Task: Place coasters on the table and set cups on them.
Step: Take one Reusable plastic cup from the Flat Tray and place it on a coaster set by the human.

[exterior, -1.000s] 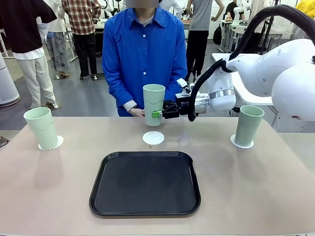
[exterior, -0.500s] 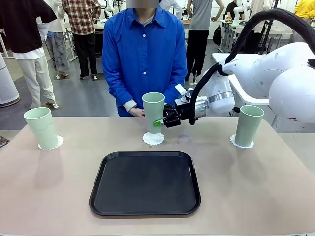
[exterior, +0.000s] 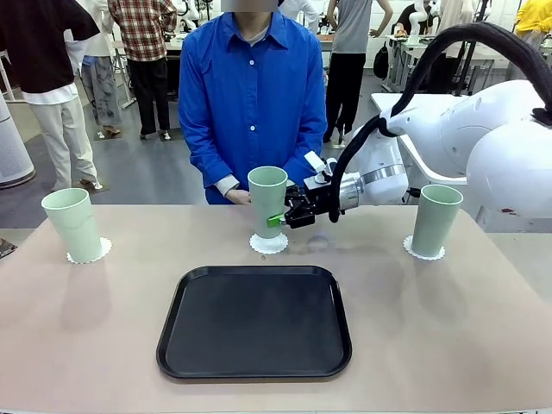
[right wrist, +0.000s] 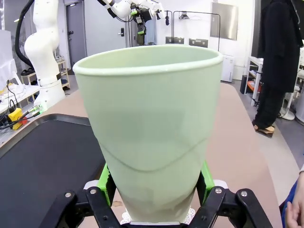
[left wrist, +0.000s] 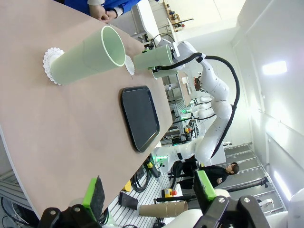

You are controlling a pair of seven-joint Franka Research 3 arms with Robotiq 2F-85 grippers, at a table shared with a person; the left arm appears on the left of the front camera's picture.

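Right tool (exterior: 278, 219) grips the upright cup (exterior: 268, 200) low, base just over the far-edge coaster (exterior: 269, 244); left tool (left wrist: 149, 194) wide, empty

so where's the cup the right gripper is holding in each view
front view: the held cup is at centre, far side, over the middle coaster, clamped by the right gripper.
left wrist view: upper middle, beyond the nearer cup.
right wrist view: close up at centre.
Shared landmark: the black tray beside it.
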